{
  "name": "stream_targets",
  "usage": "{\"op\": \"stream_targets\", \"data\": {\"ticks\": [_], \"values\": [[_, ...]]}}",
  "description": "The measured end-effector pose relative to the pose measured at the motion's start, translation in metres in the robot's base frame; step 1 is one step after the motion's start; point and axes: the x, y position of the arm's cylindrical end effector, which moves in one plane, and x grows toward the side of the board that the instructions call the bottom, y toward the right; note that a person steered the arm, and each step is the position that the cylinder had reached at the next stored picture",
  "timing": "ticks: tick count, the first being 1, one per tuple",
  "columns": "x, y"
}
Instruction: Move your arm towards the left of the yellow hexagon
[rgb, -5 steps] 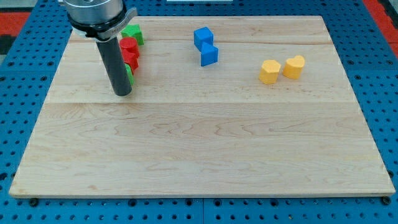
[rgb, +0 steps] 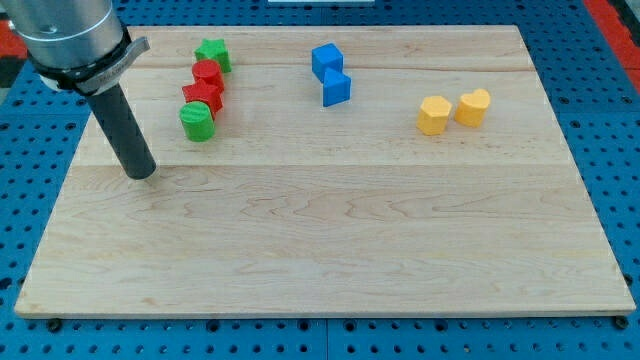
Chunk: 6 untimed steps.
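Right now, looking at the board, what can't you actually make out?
- Camera view: the arm above the rod is cut off by the view's top-left edge; my rod and wrist show, left of the green cylinder.
- The two red blocks overlap; their shapes are unclear.
- The two blue blocks overlap, hiding where they meet.
- The yellow block right of the yellow hexagon is too small to tell its shape.

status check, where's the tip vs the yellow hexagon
My tip at the view's left edge, left of the green cylinder. Yellow hexagon far off at the view's right, untouched. Blue blocks sit above the straight line across.
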Motion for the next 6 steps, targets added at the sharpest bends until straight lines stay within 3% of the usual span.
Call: {"op": "stream_targets", "data": {"ticks": [4, 6], "values": [[0.005, 0.057], [-0.048, 0.122]]}}
